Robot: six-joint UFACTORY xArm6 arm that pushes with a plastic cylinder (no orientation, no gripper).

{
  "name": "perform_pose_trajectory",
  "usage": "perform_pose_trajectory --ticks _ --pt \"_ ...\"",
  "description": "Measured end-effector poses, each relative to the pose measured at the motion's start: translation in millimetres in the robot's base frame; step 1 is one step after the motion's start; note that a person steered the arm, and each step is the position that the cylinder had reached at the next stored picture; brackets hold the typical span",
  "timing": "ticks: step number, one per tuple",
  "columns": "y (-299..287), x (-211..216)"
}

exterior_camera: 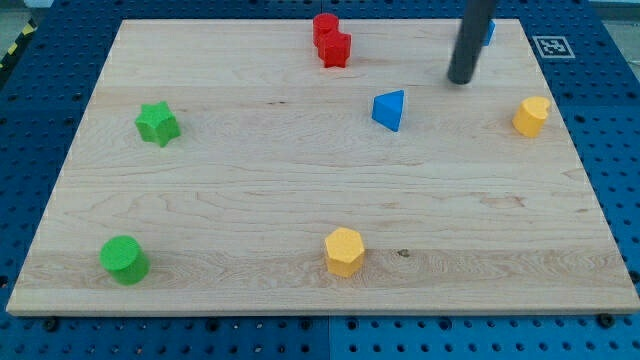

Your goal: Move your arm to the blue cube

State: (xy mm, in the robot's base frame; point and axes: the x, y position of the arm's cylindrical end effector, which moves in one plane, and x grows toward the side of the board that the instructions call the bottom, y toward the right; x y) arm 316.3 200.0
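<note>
You are looking at a single camera view, angled down on a pale wooden board (300, 200) that rests on a blue pegboard table (40, 110).

The arm's dark rod comes down from the view's top edge near the board's top right corner. My tip (461, 80) sits on the wood there. It is a plain rod with no jaws, so nothing spreads, presses together or pinches; it touches no block.

The blue cube (489, 31) lies at the board's top edge, close to the top right corner. The rod hides most of it, so you see only a sliver of blue on the rod's right side. My tip is just below it and slightly to the left.

A blue wedge-shaped block (390, 109) lies below and to the left of my tip, near but apart from it.

A yellow heart-shaped block sits by the right edge, below and to the right of my tip.

Two red blocks (330, 40) touch each other at the top edge, near its middle.

A green star (157, 123) sits toward the left edge.

A green cylinder (124, 260) stands near the bottom left corner.

A yellow hexagonal block (344, 251) lies near the middle of the bottom edge.
</note>
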Motion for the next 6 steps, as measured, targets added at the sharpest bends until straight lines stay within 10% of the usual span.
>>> perform_pose_trajectory --ticks 3,6 --pt "85.0 -116.6" --pt "44.7 -116.1"
